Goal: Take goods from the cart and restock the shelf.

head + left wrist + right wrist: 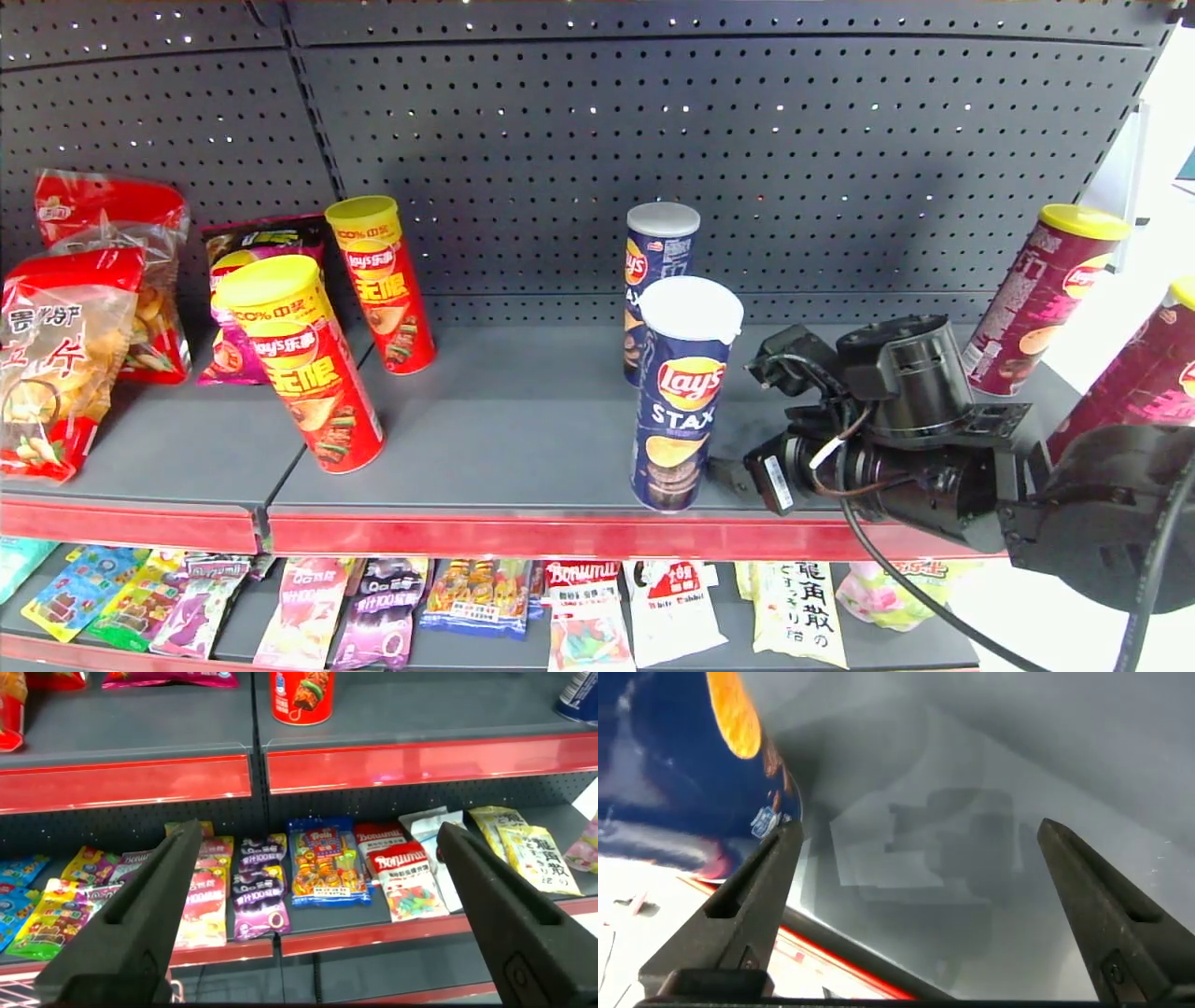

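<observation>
The left gripper [320, 829] hangs with jaws apart before the lower shelf [374, 938] and its sweet bags [322, 863]. At the upper shelf's [560, 537] front edge the right gripper [917, 831], jaws spread and empty, sits just beside the upright blue can [686, 401]. A second blue can [658, 271] stands behind it, red cans [308, 364] toward the left end, maroon cans [1041, 299] at the right end.

Shelf [523, 411] matt grey metal, perforated back panel [794, 121]; blue can [686, 411] glossy, white plastic lid [691, 308]; snack bags [65, 345] shiny film.
</observation>
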Available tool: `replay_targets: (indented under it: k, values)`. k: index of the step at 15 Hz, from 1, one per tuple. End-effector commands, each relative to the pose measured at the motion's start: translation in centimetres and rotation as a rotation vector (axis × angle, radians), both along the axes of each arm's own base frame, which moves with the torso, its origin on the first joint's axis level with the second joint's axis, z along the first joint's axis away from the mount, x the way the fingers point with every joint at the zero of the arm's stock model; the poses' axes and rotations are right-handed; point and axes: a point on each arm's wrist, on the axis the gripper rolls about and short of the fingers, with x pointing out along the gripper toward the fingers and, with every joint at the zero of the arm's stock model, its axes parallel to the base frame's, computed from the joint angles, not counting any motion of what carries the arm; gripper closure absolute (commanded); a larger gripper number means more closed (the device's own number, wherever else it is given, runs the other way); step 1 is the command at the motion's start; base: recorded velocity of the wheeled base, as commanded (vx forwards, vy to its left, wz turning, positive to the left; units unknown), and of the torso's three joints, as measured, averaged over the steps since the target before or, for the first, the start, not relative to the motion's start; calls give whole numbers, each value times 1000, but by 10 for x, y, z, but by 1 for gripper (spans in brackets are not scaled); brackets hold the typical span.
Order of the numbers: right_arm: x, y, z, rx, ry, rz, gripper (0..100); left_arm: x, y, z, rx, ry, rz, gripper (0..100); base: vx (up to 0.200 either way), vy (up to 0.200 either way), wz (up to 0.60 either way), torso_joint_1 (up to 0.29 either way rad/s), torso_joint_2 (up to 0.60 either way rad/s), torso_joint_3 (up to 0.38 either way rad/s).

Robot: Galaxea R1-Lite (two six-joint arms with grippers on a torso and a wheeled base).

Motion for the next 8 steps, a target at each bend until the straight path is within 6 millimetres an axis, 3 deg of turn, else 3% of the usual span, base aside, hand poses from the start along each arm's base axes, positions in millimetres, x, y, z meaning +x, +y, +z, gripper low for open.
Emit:
replay_targets:
  k: [1, 8]
  values:
    - [1, 2, -2, -3, 4, 3, 0, 0, 0, 0, 1, 2, 1, 0, 0, 0, 0, 0, 0, 0]
    - [2, 6, -3, -6, 5, 15, 0, 0, 0, 0, 1, 2, 0, 0, 0, 0, 0, 0, 0, 0]
